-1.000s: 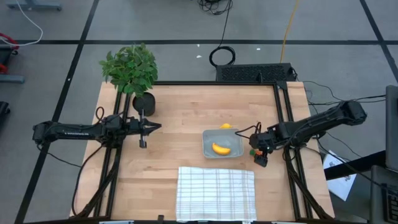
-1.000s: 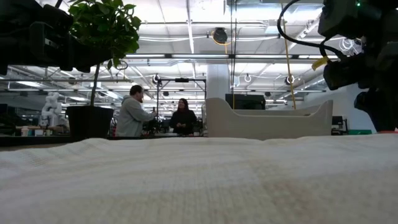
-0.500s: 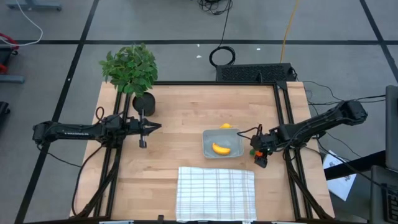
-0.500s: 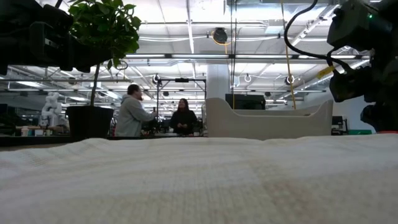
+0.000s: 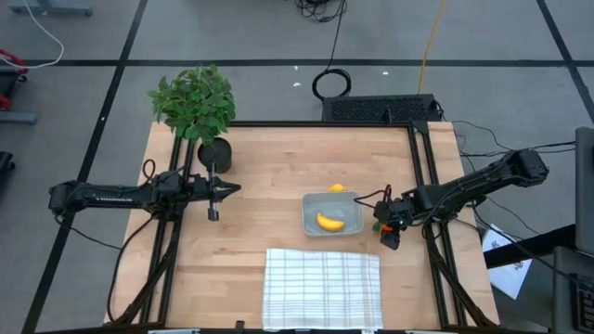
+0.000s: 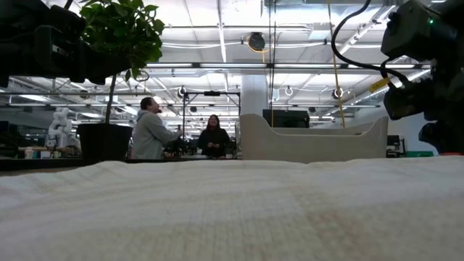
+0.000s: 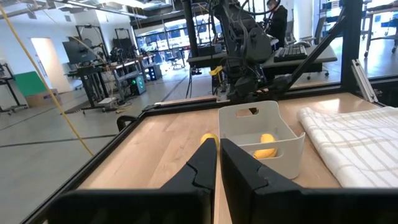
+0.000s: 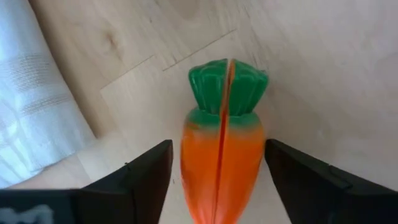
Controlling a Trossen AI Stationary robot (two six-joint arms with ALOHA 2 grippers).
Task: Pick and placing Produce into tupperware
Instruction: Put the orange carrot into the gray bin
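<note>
The orange carrot (image 8: pixel 221 163) with its green top lies on the wooden table just right of the tupperware (image 5: pixel 329 214). My right gripper (image 8: pixel 217 148) points steeply down over it, open. One finger stands on each side of the carrot, with a gap to it on both sides. The yellow banana (image 5: pixel 329 222) lies inside the tupperware. The lemon (image 5: pixel 337 188) sits on the table against the tupperware's far rim. My left gripper (image 5: pixel 215 192) waits shut at the table's left, held level above the wood.
A white checked cloth (image 5: pixel 322 288) lies at the near edge, in front of the tupperware. A potted plant (image 5: pixel 197 107) stands at the far left corner. Bare wood lies between my left gripper and the tupperware. People stand in the room beyond (image 6: pixel 152 134).
My right gripper has sunk a little toward the carrot, staying open and keeping its tilt. The carrot, banana, lemon and tupperware have stayed where they were.
</note>
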